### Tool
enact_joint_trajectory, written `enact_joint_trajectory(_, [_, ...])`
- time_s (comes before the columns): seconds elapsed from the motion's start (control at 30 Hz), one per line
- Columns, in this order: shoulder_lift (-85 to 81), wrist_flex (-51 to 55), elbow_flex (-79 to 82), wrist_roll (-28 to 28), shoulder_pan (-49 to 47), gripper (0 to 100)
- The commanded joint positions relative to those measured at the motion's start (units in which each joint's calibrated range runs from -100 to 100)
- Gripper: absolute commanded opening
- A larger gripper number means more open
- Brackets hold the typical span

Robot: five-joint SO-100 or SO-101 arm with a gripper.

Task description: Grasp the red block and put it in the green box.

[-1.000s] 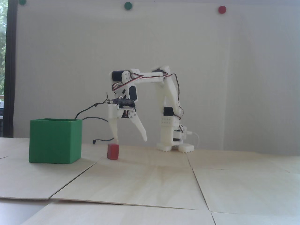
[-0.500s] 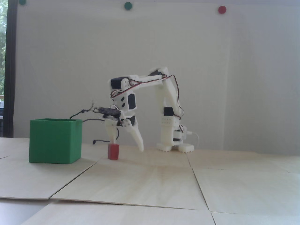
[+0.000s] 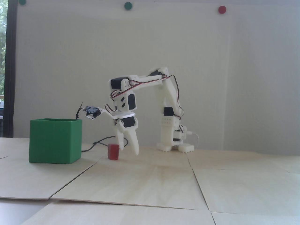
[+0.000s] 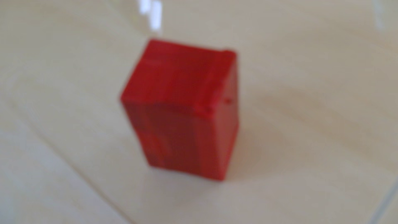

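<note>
Pale wooden panels cover the table (image 3: 150,182) under a plain white wall. In the fixed view the red block (image 3: 113,151) stands upright, well apart from the green box (image 3: 55,141) on its left. Just right of the block the claw (image 3: 129,151) hangs, fingers parted, gripping nothing. The blurred wrist view shows the block (image 4: 181,109) alone

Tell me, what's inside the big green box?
The inside cannot be seen. The fixed view shows only the green box from the side, with its walls hiding whatever is in it. The red block is not in there: it stands on the table beside it.
</note>
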Motion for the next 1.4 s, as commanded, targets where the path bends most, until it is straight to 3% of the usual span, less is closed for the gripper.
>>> enact_joint_trajectory(0.0, [-1.61,-2.25,-0.57,-8.25,0.33,27])
enact_joint_trajectory(0.1, [-1.61,-4.1,-0.3,-11.32,0.17,22])
enact_joint_trajectory(0.37, [-3.43,-2.16,0.23,-9.08,2.74,21])
enact_joint_trajectory(0.73, [-13.22,-2.67,13.9,-9.08,2.26,21])
enact_joint_trajectory(0.8, [-12.58,-2.84,13.9,-9.08,2.42,17])
enact_joint_trajectory(0.9, [-11.56,-4.27,13.37,-9.08,2.74,0])
enact_joint_trajectory(1.07, [-9.58,-4.61,10.44,-8.61,2.82,13])
enact_joint_trajectory(1.27, [-6.82,-4.61,3.87,-0.54,5.72,41])
enact_joint_trajectory(1.37, [-5.16,-4.19,0.85,0.55,5.8,48])
